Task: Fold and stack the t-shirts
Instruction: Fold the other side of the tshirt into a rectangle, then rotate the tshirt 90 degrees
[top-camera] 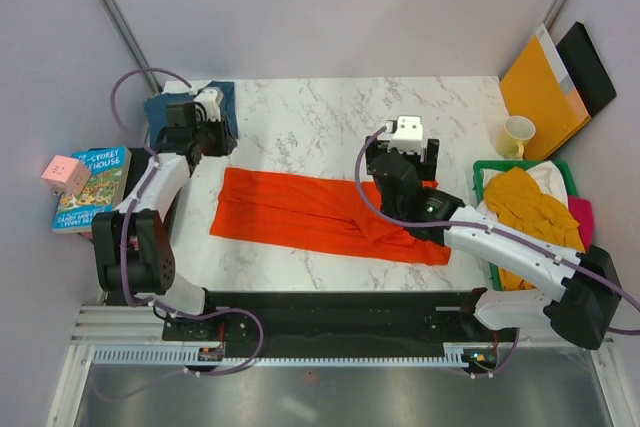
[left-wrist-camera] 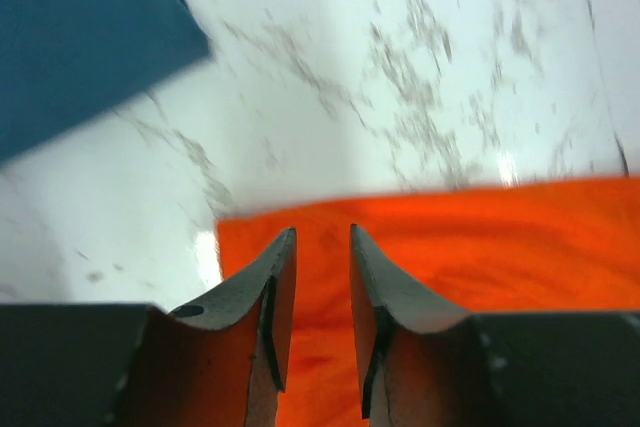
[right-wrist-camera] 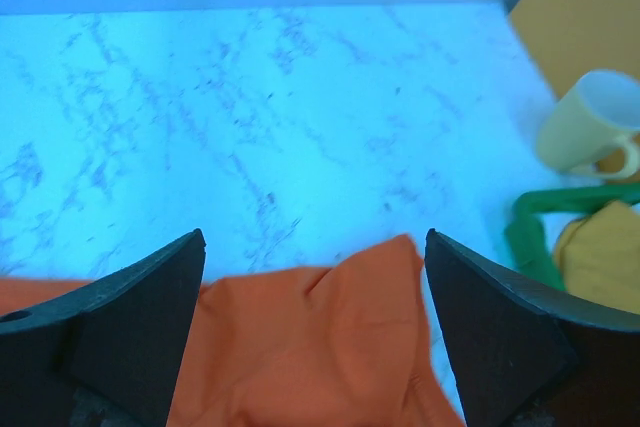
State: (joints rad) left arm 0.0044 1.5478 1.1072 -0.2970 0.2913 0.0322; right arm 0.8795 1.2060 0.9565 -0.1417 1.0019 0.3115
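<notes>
— Orange-red soft cloth t-shirt (top-camera: 330, 217): where is it lying?
— It is lying spread flat as a long band across the middle of the white marble-patterned table (top-camera: 320, 107). Starting at the left, a dark teal-blue folded t-shirt (left-wrist-camera: 70, 37) is sitting at the far left corner. The left gripper (left-wrist-camera: 322, 233) is hovering over the orange one's left end, fingers only narrowly parted, pinching nothing that I can see.
— How is it going to handle?
— Light and limp, probably sliding easily on that smooth top. I am judging the corners or a folded edge the best places to pinch, since the middle would only bunch.
— Further right?
— The right gripper (right-wrist-camera: 313, 239) is hanging empty, jaws wide, above the shirt's right end. Beyond it a green plastic basket (top-camera: 485, 169) is holding a crumpled mustard yellow t-shirt (top-camera: 525, 207), with white cloth (top-camera: 548, 177) and pink cloth (top-camera: 581, 219) beside it. A cream mug (top-camera: 517, 135) and pale walls (top-camera: 330, 7) are closing in that side, so room is looking tight.
</notes>
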